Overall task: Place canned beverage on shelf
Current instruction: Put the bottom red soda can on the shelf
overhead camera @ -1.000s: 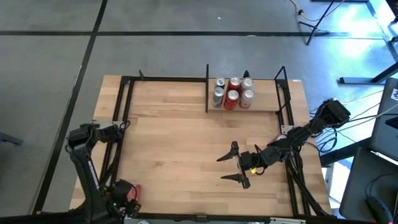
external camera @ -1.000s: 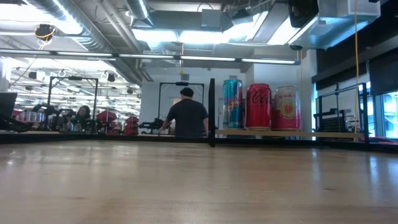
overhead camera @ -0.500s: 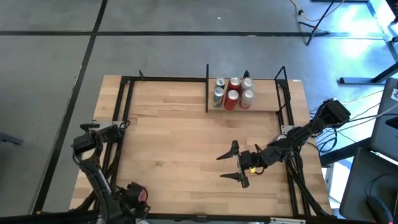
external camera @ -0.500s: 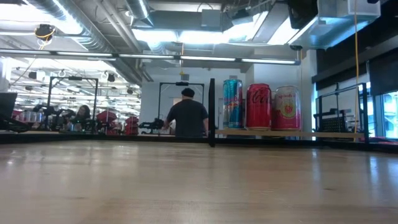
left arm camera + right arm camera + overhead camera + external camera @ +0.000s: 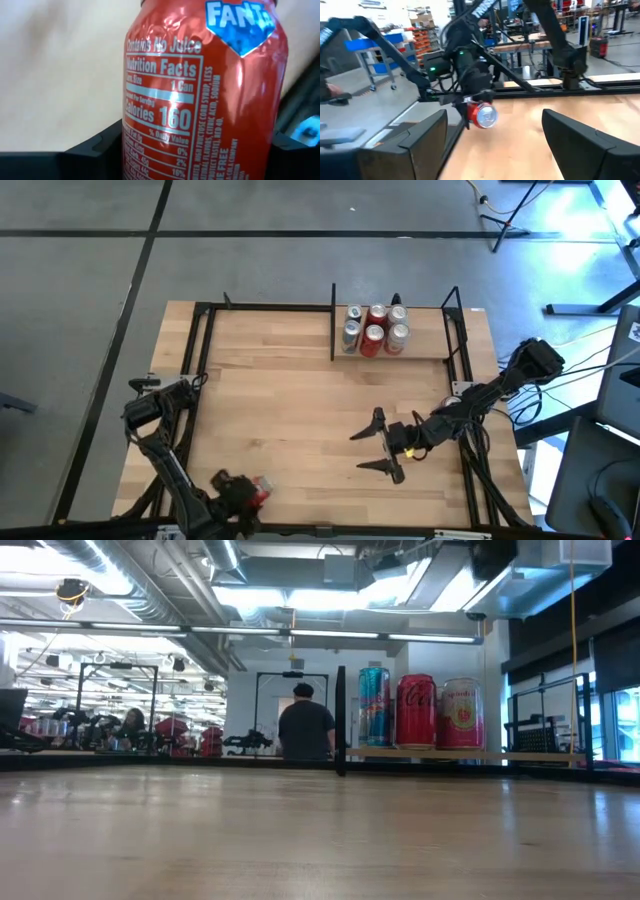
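Counted six cans (image 5: 374, 327) on the shelf (image 5: 432, 356), plus one red Fanta can (image 5: 200, 95) off it, so seven total. Two arms, and at least two people in the background.

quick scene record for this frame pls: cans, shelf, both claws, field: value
held can: red Fanta can, lying sideways between the left claw's fingers
left claw: near the table's front-left edge, shut on the can
right claw: open, empty, over the table's right half
shelf: at the back right, bounded by black bars
cans on shelf: six, two rows of three
shelf space: bare plank right of the cans
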`<state>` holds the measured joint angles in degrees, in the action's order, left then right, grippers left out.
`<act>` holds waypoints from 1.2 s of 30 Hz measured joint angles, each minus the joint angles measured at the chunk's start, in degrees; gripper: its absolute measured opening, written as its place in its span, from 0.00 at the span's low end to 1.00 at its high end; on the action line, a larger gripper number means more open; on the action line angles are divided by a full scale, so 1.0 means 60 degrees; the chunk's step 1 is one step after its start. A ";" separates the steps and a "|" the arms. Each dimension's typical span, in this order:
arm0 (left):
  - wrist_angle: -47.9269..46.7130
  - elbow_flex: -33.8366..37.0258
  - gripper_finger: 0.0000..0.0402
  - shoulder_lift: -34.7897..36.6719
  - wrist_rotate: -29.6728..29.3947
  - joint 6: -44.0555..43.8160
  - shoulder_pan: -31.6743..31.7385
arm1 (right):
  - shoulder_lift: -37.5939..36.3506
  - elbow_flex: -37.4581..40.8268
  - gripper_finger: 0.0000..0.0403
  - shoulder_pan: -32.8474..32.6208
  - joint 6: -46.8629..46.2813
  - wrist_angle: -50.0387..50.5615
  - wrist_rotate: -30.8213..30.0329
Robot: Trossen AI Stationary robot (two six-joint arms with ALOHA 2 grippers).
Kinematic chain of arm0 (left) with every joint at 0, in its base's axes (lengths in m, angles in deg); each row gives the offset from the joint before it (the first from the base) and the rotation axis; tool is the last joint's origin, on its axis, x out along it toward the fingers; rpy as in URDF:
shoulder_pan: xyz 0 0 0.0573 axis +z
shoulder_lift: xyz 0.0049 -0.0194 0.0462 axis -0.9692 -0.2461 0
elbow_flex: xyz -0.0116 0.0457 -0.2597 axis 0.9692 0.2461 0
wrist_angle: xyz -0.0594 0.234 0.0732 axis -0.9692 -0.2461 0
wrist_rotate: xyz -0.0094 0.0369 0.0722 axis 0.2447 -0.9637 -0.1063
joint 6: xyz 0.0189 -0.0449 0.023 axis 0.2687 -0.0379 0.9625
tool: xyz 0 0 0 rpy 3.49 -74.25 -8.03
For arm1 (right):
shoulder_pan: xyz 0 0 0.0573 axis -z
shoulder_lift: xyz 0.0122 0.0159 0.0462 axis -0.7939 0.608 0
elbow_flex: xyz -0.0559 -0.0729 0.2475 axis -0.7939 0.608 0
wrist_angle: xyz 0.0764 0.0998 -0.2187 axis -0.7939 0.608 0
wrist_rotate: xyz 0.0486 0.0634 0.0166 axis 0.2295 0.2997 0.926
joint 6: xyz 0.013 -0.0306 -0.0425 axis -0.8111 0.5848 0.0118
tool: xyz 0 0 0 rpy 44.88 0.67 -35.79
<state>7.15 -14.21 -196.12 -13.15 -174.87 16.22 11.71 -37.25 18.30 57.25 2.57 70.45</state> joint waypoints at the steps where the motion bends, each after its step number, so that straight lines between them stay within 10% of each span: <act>1: 0.0168 -0.0015 0.64 0.0010 -0.0673 0.0475 0.0050 | -0.0060 0.0000 0.76 -0.0089 -0.0043 0.0033 0.0045; 7: 0.2168 0.0361 0.64 0.0003 -0.3979 0.3789 0.0814 | -0.0167 -0.0011 0.76 -0.0445 0.0185 0.0951 -0.0041; 11: 0.4531 0.1047 0.64 0.0003 -0.4517 0.6596 0.1784 | 0.0144 -0.0006 0.76 -0.0413 0.0420 0.1106 0.0138; 26: 1.7804 0.4994 0.64 -0.0144 0.1080 1.5166 0.5369 | 0.0801 0.0011 0.76 -0.0422 0.0993 0.1462 0.0972; 36: 2.0137 0.5046 0.64 -0.1752 0.2525 1.6189 0.6128 | 0.0801 0.0022 0.76 -0.0413 0.1471 0.1747 0.0558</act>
<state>127.97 16.07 -206.63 2.00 -77.74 52.99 16.51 -37.12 15.82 66.08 13.04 73.79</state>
